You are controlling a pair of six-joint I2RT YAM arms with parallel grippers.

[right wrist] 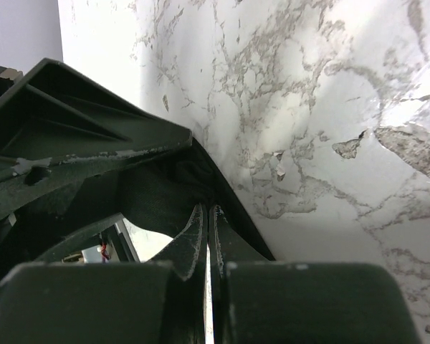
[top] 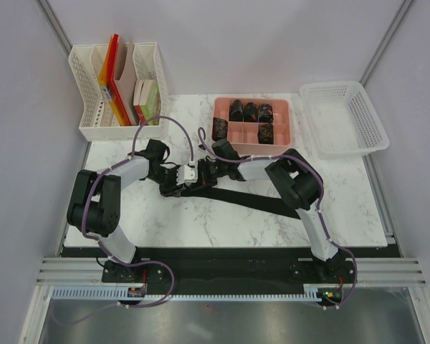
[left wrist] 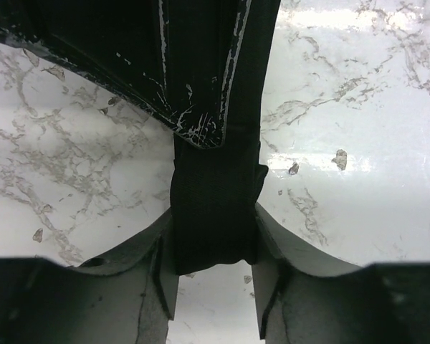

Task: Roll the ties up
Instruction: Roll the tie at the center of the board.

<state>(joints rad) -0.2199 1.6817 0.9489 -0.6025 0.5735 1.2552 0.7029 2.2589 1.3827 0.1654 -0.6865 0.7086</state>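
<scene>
Surroundings: marble table (top: 222,222). A white rack (top: 86,107) with folders and boxes stands at the far left corner. A pink tray (top: 287,118) sits far centre, and a white basket (top: 344,118) is just to its right. Neither arm touches any of these three. The two arms meet mid-table, in front of the tray, and their heads crowd one spot. In the left wrist view the right gripper (right wrist: 205,215) lies over the tie and hides the part beyond it.

Task items: five coils (top: 249,111) sit in tray compartments, dark with a faint brown pattern. One tie (top: 258,199) lies flat on the table, a long black strip running from the grippers toward the right arm's base side. Its near end looks slightly bunched.

Left gripper (left wrist: 215,247): the end of the tie sits between its fingers (left wrist: 161,276), which press both edges, so it is grasping the tie.

Right gripper: clenched, fingertips together against the fabric. Whether cloth is pinched between them cannot be told.
</scene>
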